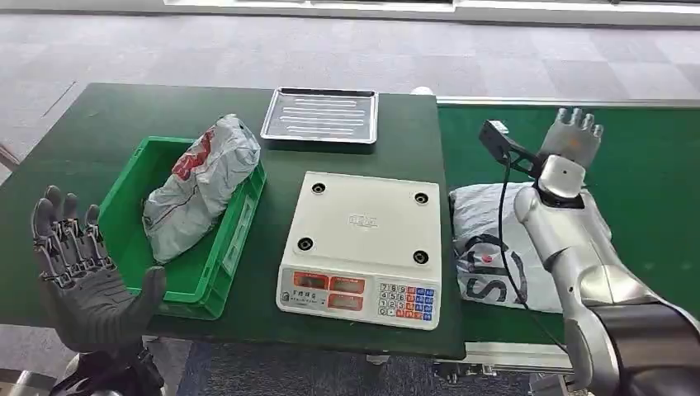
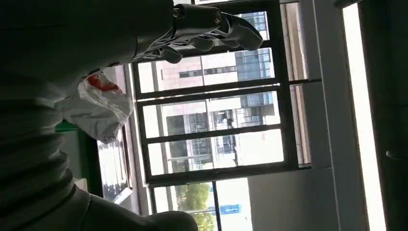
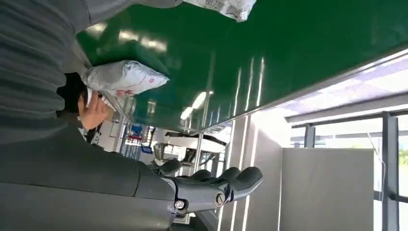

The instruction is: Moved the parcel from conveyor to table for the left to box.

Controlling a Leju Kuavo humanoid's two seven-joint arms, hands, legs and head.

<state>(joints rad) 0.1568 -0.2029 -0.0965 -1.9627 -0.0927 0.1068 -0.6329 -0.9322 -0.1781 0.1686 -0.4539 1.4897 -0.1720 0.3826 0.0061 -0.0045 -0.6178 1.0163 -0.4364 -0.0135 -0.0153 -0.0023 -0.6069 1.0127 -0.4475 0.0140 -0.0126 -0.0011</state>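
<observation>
A: parcel status?
B: white-grey parcel (image 1: 495,256) with dark lettering lies flat on the green conveyor (image 1: 652,214), just right of the surface (image 1: 107,115); right forearm crosses over part of it; nothing grips it

A: right hand?
B: right hand (image 1: 572,140) raised above the belt beyond the parcel; fingers apart and extended; holds nothing; the right wrist view shows its fingers (image 3: 240,178) lightly bent with nothing in them

A: left hand?
B: left hand (image 1: 78,276) hovers at the near-left edge of the surface, palm up, fingers spread; holds nothing; just beside the near corner of the green box (image 1: 231,239)

A: box contents?
B: a crumpled grey bag with red print (image 1: 198,186) lies diagonally in it, top end propped over the far rim

A: the rest?
B: white scale (image 1: 363,247) at centre between box and conveyor, display and keypad on the near side; metal tray (image 1: 320,115) behind it at the far edge; in the right wrist view another grey bag (image 3: 122,77) lies on the belt, a person's hand (image 3: 94,110) near it
</observation>
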